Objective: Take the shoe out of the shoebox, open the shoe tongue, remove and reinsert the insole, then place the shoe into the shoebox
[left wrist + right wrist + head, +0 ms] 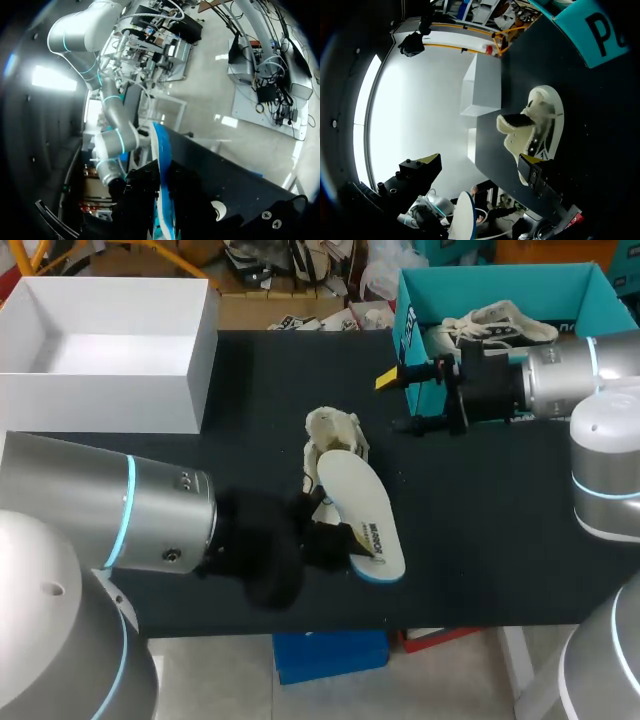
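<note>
shoe (335, 435) cream | insole (355, 502) white top, blue rim, dark print at heel | shoebox (500, 285) teal | other box (100, 400) plain white | table (500, 530) black | left arm (80, 510) silver, cyan ring

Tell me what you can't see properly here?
Head view: the left end effector is a dark blur, shape unclear.
Left wrist view: the insole shows edge-on only, one end hidden inside the end effector.
Head view: the right arm covers part of the second shoe in the teal shoebox.
</note>
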You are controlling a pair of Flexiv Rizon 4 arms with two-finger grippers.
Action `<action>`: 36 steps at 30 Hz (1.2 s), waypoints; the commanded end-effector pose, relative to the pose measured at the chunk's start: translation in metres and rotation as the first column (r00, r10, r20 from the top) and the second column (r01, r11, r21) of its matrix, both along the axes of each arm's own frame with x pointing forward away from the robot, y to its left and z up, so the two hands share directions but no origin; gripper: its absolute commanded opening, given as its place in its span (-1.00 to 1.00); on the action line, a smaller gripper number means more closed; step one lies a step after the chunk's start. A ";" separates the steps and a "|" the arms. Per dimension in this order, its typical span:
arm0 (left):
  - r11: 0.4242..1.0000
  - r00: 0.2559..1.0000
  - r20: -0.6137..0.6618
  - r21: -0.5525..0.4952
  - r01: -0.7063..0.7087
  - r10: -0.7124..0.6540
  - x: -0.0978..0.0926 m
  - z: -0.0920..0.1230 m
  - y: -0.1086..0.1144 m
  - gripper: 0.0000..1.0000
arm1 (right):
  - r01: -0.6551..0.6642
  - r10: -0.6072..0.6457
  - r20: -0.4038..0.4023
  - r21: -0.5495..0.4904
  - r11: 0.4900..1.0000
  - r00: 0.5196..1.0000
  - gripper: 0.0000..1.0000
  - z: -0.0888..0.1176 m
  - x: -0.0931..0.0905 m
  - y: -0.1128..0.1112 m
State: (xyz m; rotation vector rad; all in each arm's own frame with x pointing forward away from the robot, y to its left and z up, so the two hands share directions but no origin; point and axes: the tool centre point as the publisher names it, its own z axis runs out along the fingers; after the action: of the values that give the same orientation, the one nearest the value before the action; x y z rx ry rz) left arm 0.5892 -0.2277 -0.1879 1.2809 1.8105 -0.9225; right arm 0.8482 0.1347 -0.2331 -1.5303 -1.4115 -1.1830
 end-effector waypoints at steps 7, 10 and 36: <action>0.966 0.963 0.266 -0.239 0.098 -0.032 -0.015 -0.002 -0.005 -1.00 | 0.003 -0.003 0.001 0.000 1.000 1.000 1.00 -0.001 0.000 0.002; 0.955 0.945 0.325 -0.272 0.122 -0.028 -0.011 -0.010 -0.006 -1.00 | 0.003 -0.003 0.001 0.000 1.000 1.000 1.00 -0.001 0.000 0.002; 0.863 0.914 0.405 -0.471 0.182 0.028 0.057 -0.063 0.002 -1.00 | 0.003 -0.003 0.001 0.000 1.000 1.000 1.00 -0.001 0.000 0.002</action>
State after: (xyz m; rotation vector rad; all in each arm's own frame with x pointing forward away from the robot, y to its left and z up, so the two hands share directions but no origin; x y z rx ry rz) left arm 0.6430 -0.2392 -0.2514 1.3942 1.5839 -0.6577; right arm 0.8482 0.1348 -0.2331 -1.5302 -1.4112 -1.1834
